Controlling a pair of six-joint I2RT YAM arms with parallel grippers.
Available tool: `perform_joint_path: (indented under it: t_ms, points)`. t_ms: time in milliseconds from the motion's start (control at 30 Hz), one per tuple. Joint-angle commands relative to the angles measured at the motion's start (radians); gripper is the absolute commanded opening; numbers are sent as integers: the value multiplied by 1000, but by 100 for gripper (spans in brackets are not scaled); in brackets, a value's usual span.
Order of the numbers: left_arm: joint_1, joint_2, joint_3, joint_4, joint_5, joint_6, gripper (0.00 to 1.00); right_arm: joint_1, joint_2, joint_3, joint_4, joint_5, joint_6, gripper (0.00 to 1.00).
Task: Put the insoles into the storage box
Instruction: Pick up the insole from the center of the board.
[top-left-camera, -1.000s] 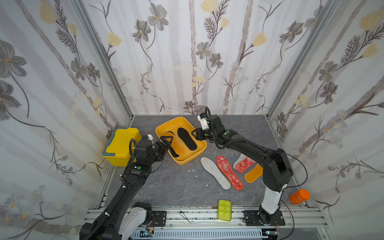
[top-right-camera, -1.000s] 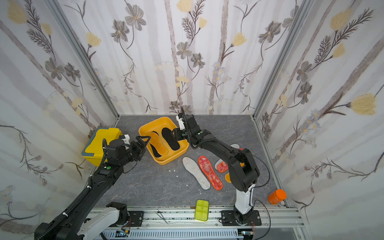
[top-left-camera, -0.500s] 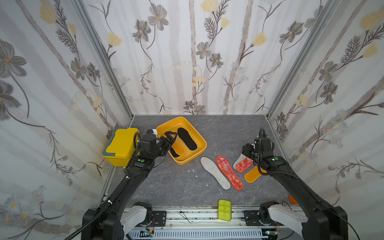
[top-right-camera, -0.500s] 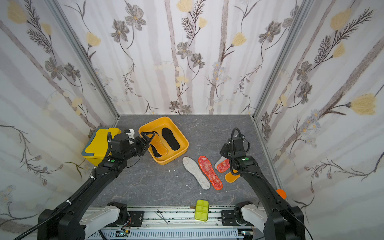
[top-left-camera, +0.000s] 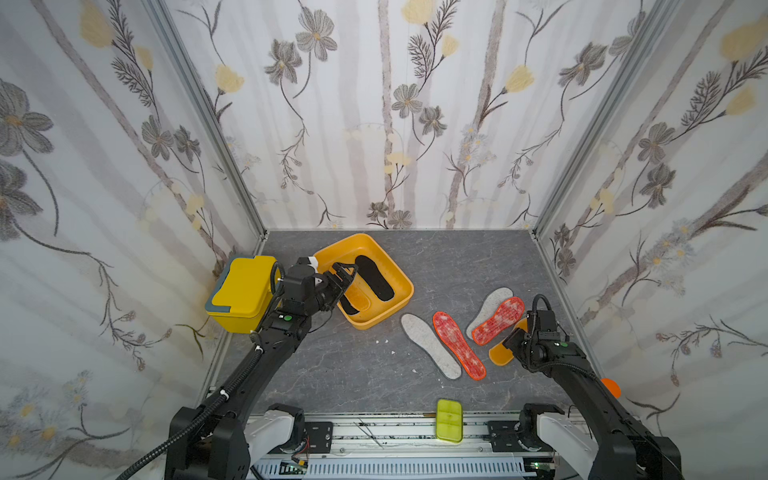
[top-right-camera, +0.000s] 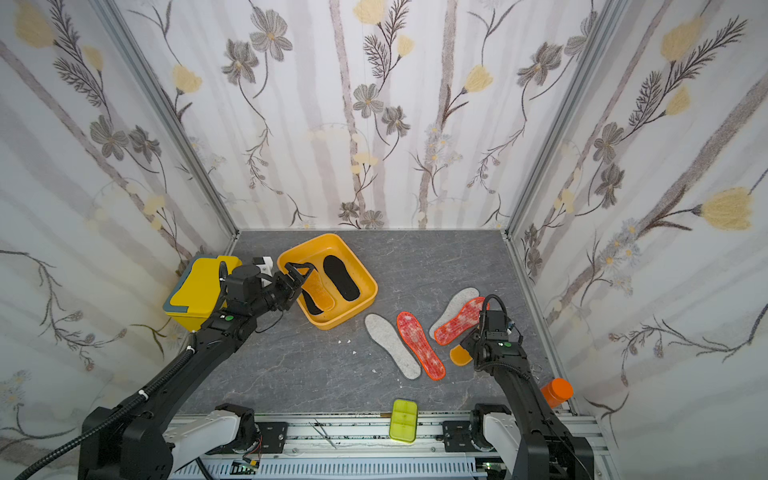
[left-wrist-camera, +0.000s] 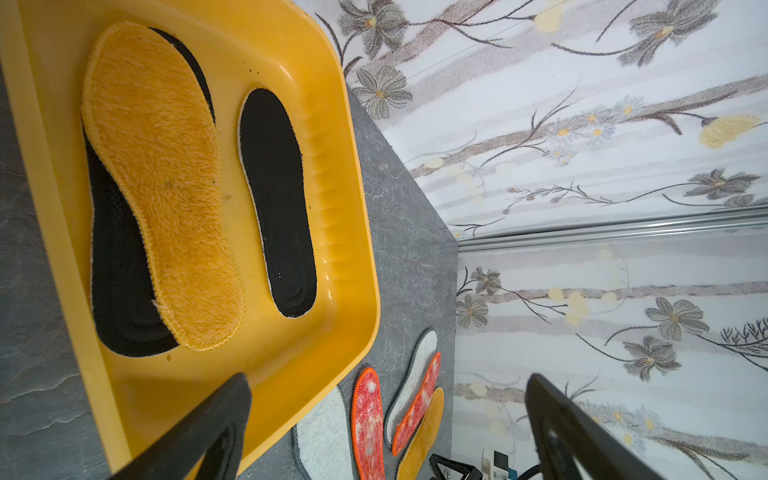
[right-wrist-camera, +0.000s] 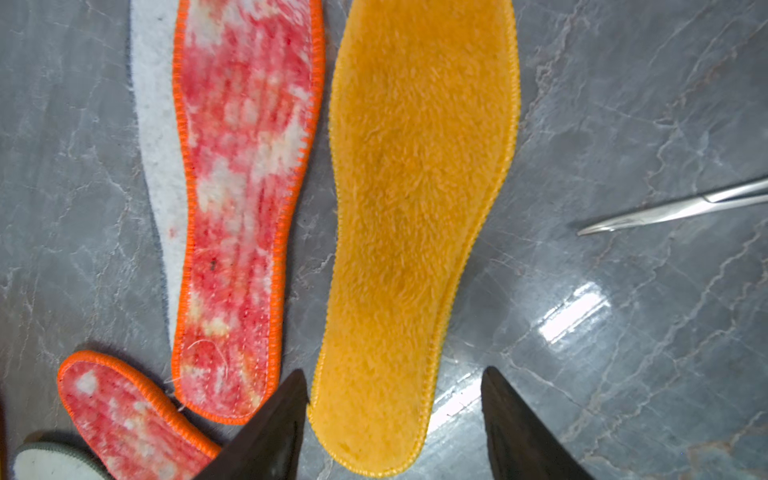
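Hovering over the shallow orange-yellow plastic storage box (top-left-camera: 376, 321) near the bench's (top-left-camera: 353, 365) back-left corner, our left gripper (top-left-camera: 347, 272) gaped empty; our right gripper (right-wrist-camera: 395, 372), jaws parted, straddled the narrow end of a fluffy orange-yellow insole (right-wrist-camera: 415, 187) by the bench's right edge.

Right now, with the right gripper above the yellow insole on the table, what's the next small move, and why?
Probably lower the right gripper and close on the heel end of the orange-yellow insole: its jaws stand open, straddling that end, and the insole lies flat on the table beside the red mottled insole.
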Motion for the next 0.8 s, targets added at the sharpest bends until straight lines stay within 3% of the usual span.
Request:
perform_joint_path:
  t_ms: [0, 267, 767]
  points:
    - [-2, -17, 2, 24, 0, 13, 100, -19, 21, -6, -1, -8, 11, 65]
    - [0, -19, 0, 15, -3, 20, 100, -82, 97, 6, 44, -28, -38, 61]
    - [0, -19, -9, 14, -25, 35, 100, -89, 291, 44, 105, -15, -65, 57]
